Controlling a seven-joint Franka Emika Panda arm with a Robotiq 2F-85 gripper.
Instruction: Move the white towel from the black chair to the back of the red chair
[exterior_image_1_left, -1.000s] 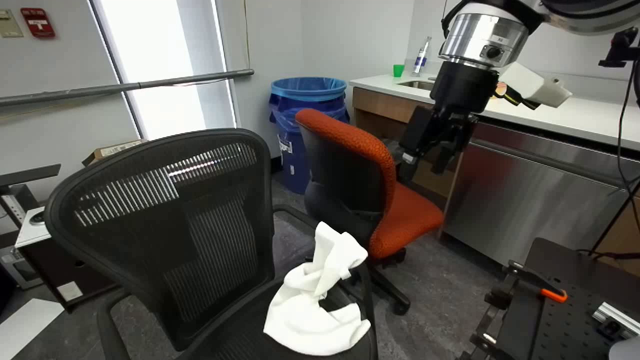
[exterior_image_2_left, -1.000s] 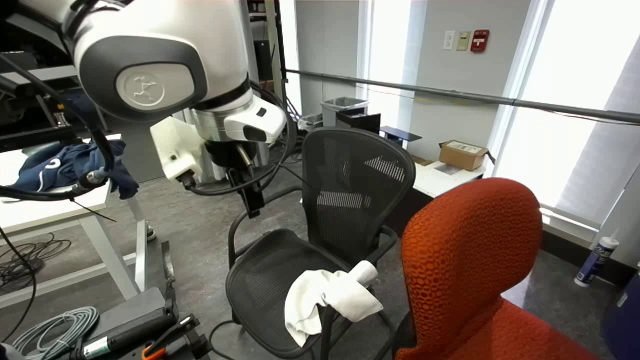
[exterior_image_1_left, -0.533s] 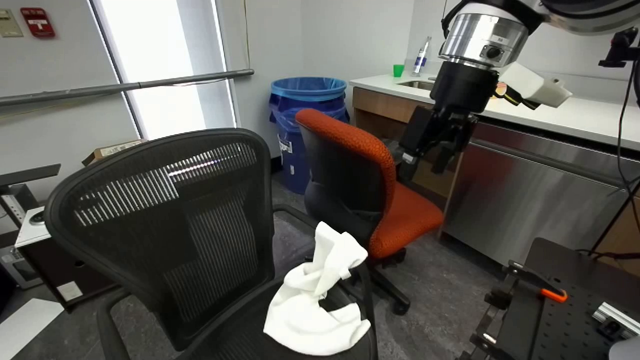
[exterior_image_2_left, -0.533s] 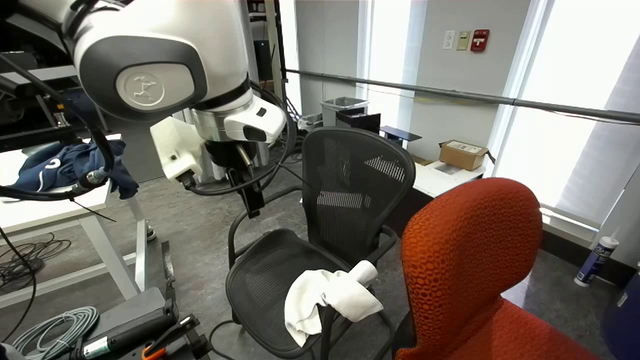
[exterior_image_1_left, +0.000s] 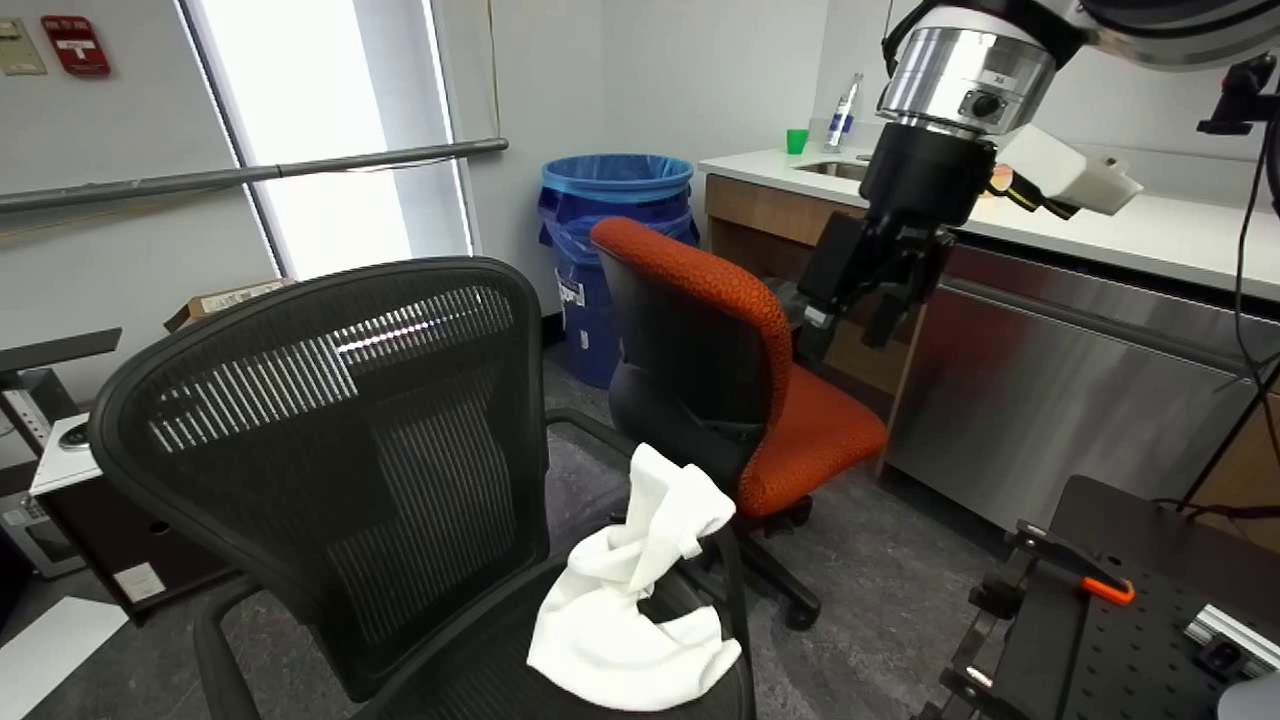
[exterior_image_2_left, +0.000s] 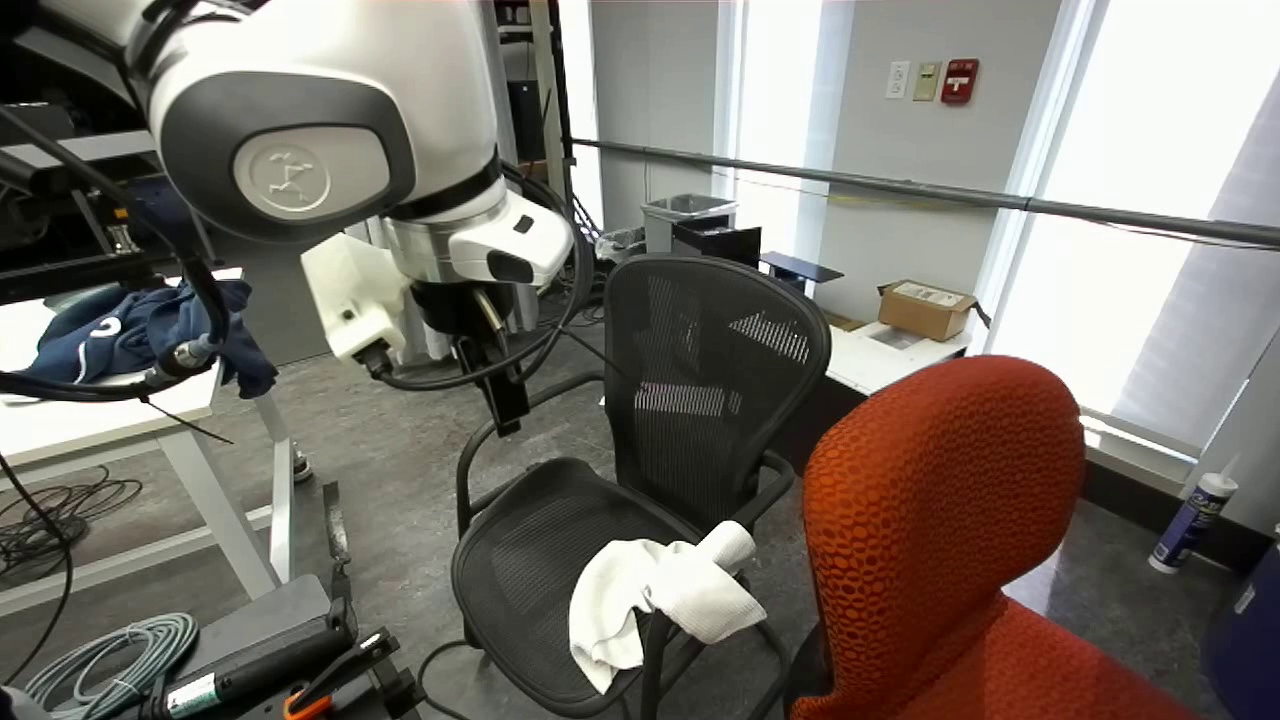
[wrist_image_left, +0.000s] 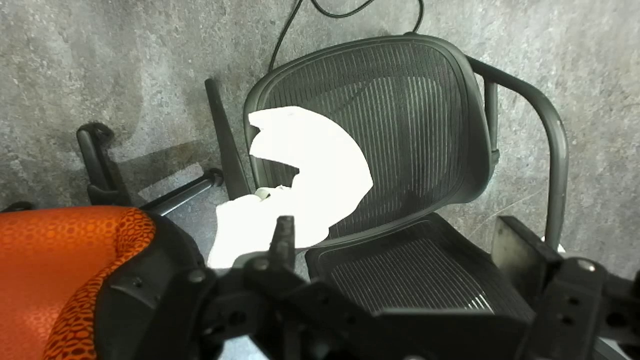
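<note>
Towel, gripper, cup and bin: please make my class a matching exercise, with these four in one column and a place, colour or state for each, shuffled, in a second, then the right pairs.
Things:
1 towel
2 gripper
3 cup
4 bin

Places, colours, states:
A on the counter
B blue
C jaws apart, holding nothing
D on the black chair

Pairs: 1-D; 2-C; 3-A; 4-B
</note>
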